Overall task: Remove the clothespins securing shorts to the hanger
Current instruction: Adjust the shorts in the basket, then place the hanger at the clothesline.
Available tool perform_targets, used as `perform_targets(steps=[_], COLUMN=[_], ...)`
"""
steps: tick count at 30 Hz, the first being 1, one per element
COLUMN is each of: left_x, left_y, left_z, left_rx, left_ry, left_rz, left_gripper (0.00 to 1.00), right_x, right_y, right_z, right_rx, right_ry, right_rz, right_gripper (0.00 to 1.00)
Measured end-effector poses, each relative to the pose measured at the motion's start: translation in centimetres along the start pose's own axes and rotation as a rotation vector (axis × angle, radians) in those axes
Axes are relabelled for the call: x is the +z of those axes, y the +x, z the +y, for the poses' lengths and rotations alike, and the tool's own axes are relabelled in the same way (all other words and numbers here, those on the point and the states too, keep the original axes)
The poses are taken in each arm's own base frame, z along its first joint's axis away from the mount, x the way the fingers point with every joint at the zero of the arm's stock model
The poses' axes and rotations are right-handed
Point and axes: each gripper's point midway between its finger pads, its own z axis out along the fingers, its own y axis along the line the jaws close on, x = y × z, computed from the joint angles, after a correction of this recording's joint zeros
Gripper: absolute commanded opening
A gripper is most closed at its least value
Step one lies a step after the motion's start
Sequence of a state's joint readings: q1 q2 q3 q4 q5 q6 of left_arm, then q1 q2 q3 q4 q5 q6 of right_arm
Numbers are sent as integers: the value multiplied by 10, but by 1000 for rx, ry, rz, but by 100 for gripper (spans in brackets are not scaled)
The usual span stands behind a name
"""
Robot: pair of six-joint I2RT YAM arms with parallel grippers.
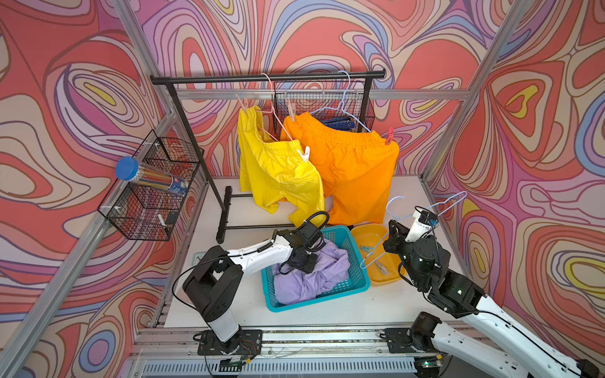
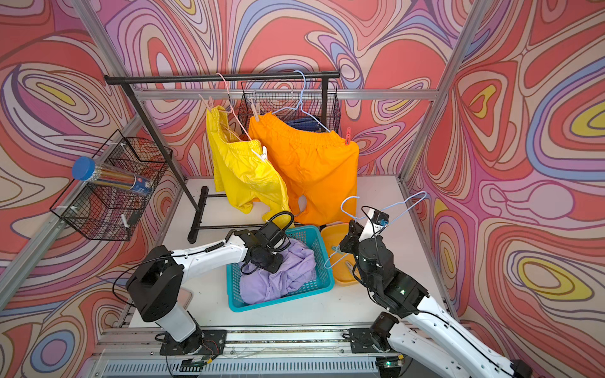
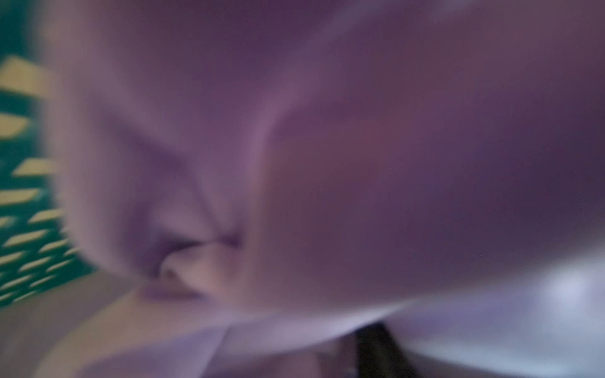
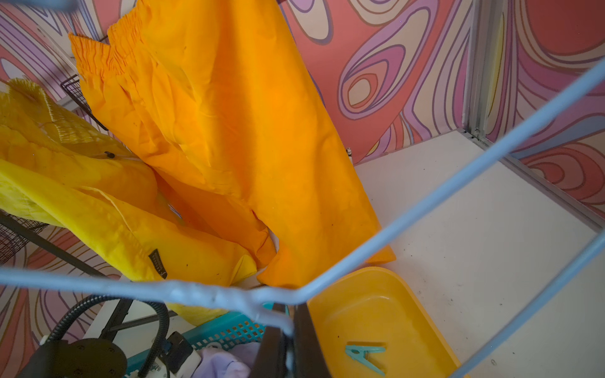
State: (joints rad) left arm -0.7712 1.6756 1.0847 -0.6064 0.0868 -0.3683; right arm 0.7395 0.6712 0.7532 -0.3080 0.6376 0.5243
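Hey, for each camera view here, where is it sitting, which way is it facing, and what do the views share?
Top views: stereo pair high above the arm bases, looking down toward the rack, yellow shorts and orange shorts; both arms show.
Left wrist: on the left arm, close against the lilac shorts, blurred; no clear robot part.
Right wrist: on the right arm, facing the orange shorts and yellow tray; right gripper shut on the empty blue hanger.
Shared: every view catches the lilac shorts and teal basket.
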Motion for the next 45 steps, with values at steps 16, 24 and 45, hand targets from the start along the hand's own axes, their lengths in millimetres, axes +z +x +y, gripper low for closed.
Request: perform_targets(steps=[16,24,45], left_x=[-159,-171,-143], left_y=[-42,-28,-41], left_z=[-42,-82,-166], left_rx=[89,191,343], left_ry=[246,398,487], left_rz=[-420,-387,-374], left_gripper=[100,100,41], right_x=[-2,2,2], right_y=[-13,-24,-32], right_z=[14,35,63], right_rx=[16,49,109], right_ry=[-39,-87,-201], right_rz=[18,37,67], right_gripper=[0,0,0])
